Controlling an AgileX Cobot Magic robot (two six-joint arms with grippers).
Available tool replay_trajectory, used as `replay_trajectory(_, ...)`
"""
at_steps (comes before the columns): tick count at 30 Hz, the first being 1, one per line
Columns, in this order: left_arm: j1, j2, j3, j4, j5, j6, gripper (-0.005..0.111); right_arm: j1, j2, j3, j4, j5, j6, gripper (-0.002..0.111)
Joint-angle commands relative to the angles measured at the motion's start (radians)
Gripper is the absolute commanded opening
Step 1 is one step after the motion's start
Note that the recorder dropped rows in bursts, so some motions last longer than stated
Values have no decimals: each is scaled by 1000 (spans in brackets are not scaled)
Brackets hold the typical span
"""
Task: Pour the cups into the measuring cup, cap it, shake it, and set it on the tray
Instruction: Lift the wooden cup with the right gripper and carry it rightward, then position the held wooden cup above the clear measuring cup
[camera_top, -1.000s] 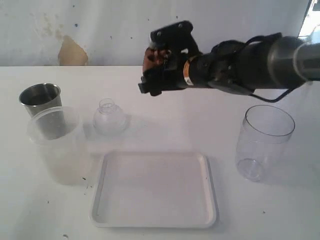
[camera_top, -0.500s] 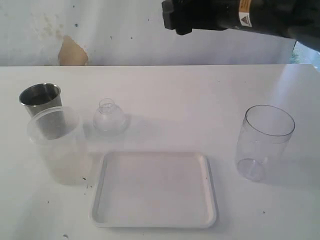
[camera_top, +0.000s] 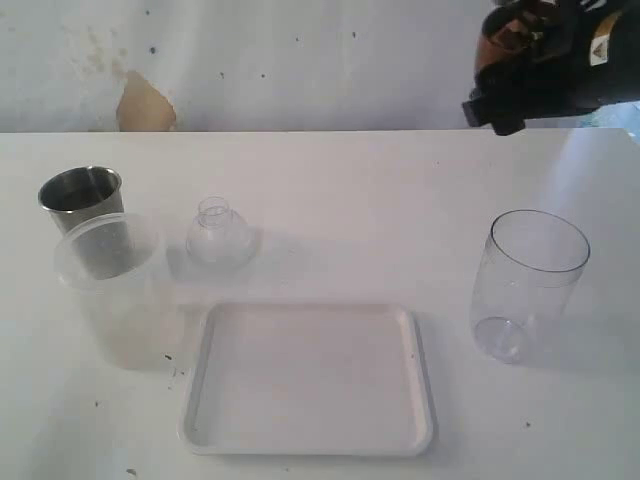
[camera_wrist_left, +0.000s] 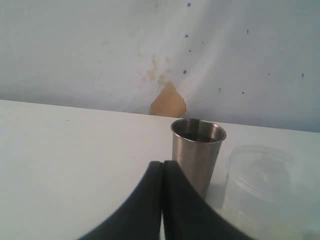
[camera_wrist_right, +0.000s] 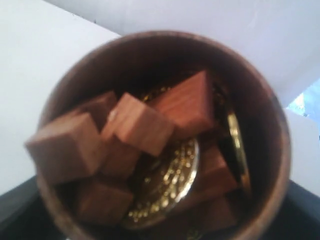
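Three cups are listed. The small wooden cup (camera_wrist_right: 150, 55), loaded with wooden cubes (camera_wrist_right: 137, 125) and gilt coins (camera_wrist_right: 170, 185), is gripped by the right hand (camera_top: 508, 62) and held aloft beyond the clear measuring cup (camera_top: 528, 285). It is judged light, rigid and smooth-walled, best taken around its body. The steel tumbler (camera_top: 82, 200) and frosted plastic cup (camera_top: 110, 290) are stood together at the table's (camera_top: 350, 190) far left. The left hand (camera_wrist_left: 162, 200) is clenched on nothing. The white tray (camera_top: 200, 390) is unoccupied.

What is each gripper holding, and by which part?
The right gripper holds the wooden cup by its outer sides. The left gripper is shut and holds nothing.
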Motion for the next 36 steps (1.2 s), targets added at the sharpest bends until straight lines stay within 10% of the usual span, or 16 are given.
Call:
replay_trajectory(1, 2, -5, -1, -3, -6, -2, 0, -120, -22, 0, 250, 42, -266, 0)
replay_trajectory(12, 2, -5, -1, -5, -22, -2, 0, -289, -125, 8, 102, 265, -311, 0)
replay_trajectory(36, 2, -5, -1, -5, -22, 1, 0, -258, -213, 208, -7, 255, -732, 0)
